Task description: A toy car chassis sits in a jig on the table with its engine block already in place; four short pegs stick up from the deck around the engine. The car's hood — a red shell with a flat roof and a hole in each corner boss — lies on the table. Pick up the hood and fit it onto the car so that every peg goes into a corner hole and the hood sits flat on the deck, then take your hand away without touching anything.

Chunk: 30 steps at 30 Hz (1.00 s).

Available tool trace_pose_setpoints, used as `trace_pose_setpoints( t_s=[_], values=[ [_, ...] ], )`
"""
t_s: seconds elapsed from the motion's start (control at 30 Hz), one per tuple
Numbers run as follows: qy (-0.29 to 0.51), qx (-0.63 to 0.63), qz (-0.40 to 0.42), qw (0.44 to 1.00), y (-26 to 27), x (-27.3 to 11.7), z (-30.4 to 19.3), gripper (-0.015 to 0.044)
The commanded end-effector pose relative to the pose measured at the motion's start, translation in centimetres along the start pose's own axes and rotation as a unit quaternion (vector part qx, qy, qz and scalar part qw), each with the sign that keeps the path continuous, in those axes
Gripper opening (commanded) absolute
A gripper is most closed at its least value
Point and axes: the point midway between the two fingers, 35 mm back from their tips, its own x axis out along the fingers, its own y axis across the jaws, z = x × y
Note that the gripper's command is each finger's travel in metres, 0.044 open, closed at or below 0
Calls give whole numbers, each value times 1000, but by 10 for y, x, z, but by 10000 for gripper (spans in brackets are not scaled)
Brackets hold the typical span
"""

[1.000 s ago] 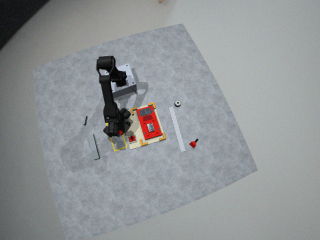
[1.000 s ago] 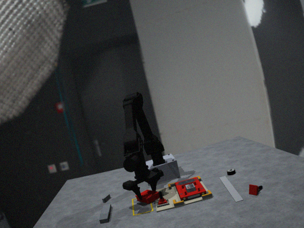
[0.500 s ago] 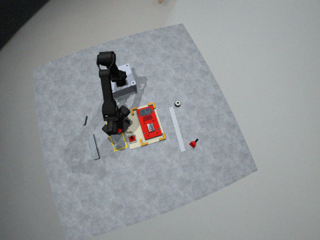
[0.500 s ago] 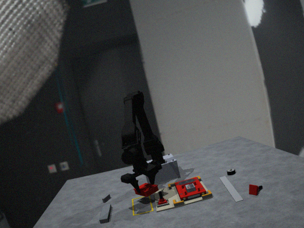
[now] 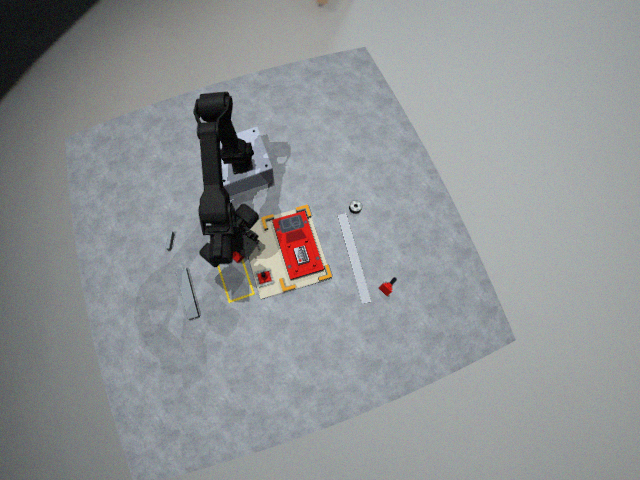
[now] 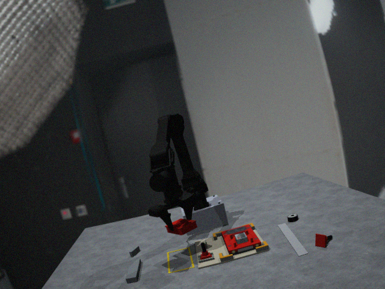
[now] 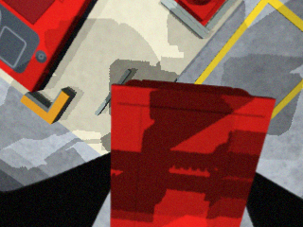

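My gripper (image 6: 180, 224) (image 7: 178, 166) is shut on the red hood (image 6: 182, 226) (image 7: 128, 132), a finger on each side, and holds it above the table. The arm mostly hides the hood in the top view. The red car chassis (image 5: 305, 266) (image 6: 230, 244) (image 7: 28, 80) sits in the jig (image 5: 273, 260) (image 7: 128, 28), to the right of the hood in the exterior view. The engine block (image 5: 301, 254) (image 6: 240, 237) is on its deck with short pegs around it. The corner holes are too small to make out.
A red part with a black knob (image 5: 264, 276) (image 6: 205, 254) stands on the jig beside a yellow outline (image 5: 241, 298) (image 6: 180, 270). A pale strip (image 5: 354, 258) (image 6: 292, 239), a wheel (image 5: 355, 204) and a red block with a black handle (image 5: 385, 288) lie right; grey bars (image 6: 133, 272) (image 6: 135, 251) lie left.
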Motion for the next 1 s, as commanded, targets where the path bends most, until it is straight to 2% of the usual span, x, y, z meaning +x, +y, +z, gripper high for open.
trace_pose_setpoints(
  t_s=[0.0, 0.47, 0.97],
  values=[
    [-2, 2, -3, 1000, 0, -7, 0, 0],
    [6, 102, 1, 995, 23, -6, 61, 0],
    [13, 222, -4, 975, 73, -9, 129, 0]
  ],
)
